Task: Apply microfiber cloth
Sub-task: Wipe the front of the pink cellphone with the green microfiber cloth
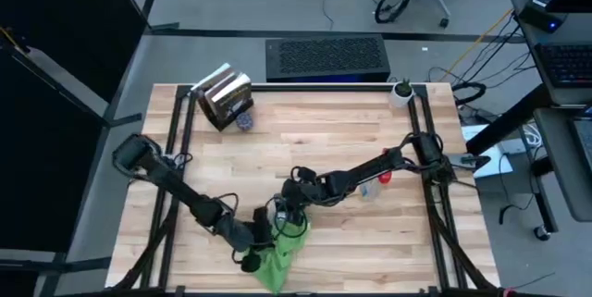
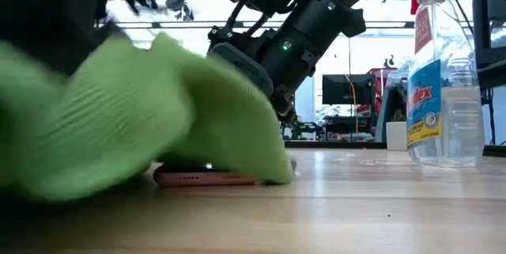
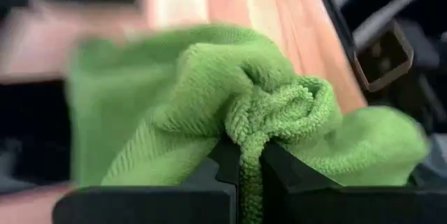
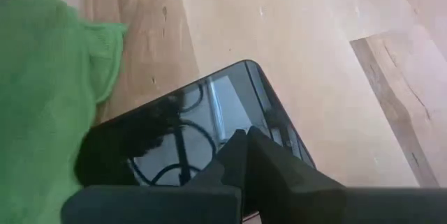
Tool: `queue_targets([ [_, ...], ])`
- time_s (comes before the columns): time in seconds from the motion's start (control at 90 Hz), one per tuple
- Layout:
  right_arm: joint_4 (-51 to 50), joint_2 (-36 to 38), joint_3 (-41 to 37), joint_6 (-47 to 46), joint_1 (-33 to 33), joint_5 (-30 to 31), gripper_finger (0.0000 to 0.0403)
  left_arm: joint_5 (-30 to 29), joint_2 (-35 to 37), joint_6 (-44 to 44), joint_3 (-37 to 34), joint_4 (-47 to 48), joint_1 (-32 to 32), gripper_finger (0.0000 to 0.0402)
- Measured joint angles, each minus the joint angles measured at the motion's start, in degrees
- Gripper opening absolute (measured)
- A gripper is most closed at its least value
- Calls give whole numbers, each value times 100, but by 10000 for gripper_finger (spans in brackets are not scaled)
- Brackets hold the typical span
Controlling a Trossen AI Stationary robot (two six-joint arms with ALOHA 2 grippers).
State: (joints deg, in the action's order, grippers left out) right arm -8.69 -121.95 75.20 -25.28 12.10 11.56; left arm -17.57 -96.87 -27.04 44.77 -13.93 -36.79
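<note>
I have my left claw (image 3: 248,165) clamped on a bunched fold of the microfiber cloth (image 1: 282,258), which lies low in the high view just left of centre, draped over one end of the small black device (image 4: 209,130). I grip it by a gathered ridge, I judge, so the loose remainder can trail flat across the glass and do the wiping. My right claw (image 4: 241,155) has its fingers pressed together with nothing between them, tips down on the bare end of the device; I reckon that pins it to the wooden table (image 1: 370,121) so the cloth cannot drag it along. From table height the cloth (image 2: 134,119) humps over the device's thin edge (image 2: 205,178). By count: one cloth, one device, one spray bottle (image 2: 443,80) at the right of the low view, well apart, and one row of upright books at the upper left of the table.
</note>
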Motion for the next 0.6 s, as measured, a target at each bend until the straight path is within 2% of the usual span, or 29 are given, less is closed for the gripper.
queue_targets([
  [0.1,14,0,0,0,0,3,0,-477,286,246,2,186,23,1],
  [0.233,20,0,0,11,0,4,0,-616,250,511,1,130,234,1],
  [0.456,27,0,0,91,0,4,0,-476,-141,690,-418,-1237,433,1],
  [0.6,69,-2,-2,239,0,15,0,-525,-401,783,-555,-1643,613,1],
])
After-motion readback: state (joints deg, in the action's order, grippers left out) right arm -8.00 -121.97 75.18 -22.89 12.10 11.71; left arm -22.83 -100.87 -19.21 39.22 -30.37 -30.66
